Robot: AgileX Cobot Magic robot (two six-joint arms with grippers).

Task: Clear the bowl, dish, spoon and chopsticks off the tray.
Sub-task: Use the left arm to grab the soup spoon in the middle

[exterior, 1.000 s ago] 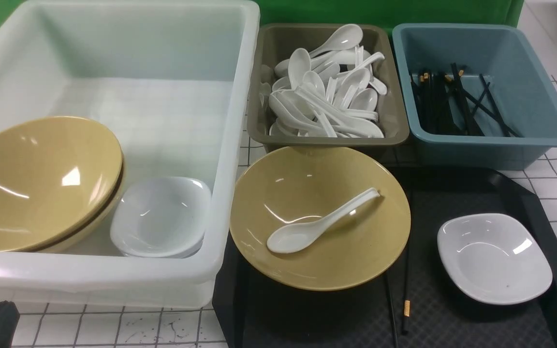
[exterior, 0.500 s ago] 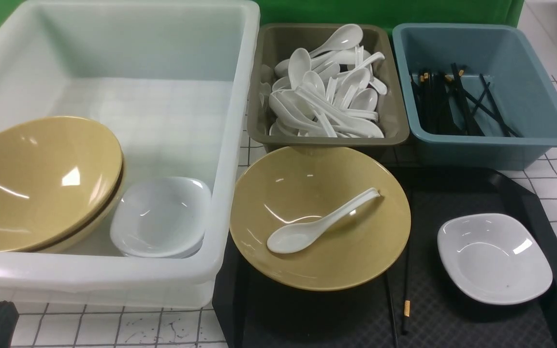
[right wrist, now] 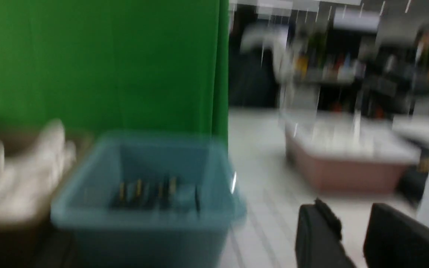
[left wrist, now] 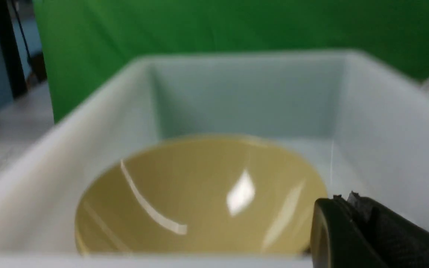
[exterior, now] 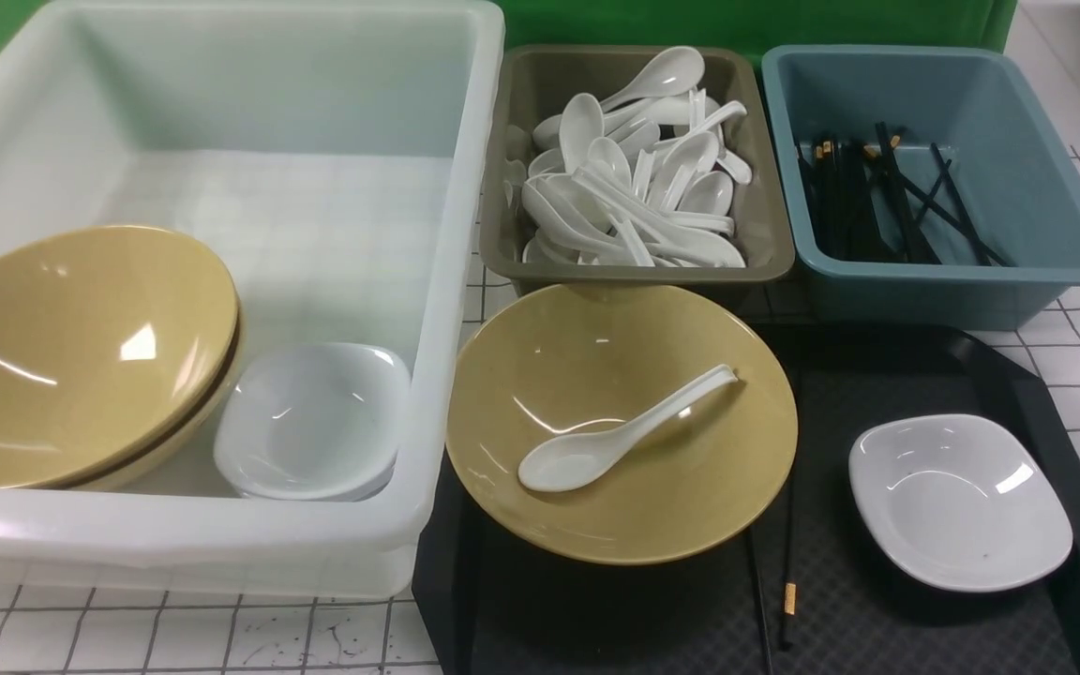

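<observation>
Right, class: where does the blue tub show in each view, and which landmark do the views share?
Front view: blue tub at far right, behind the tray.
Left wrist view: not in it.
Right wrist view: blue tub, blurred, before the green backdrop, gold-banded sticks inside.
Shared landmark: the green backdrop, in all three views.

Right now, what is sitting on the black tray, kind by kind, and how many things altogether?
On the tray:
bowl: 1
spoon, lying in the bowl: 1
dish: 1
chopsticks, one pair: 1
Total: 4, counting the pair as one.
</observation>
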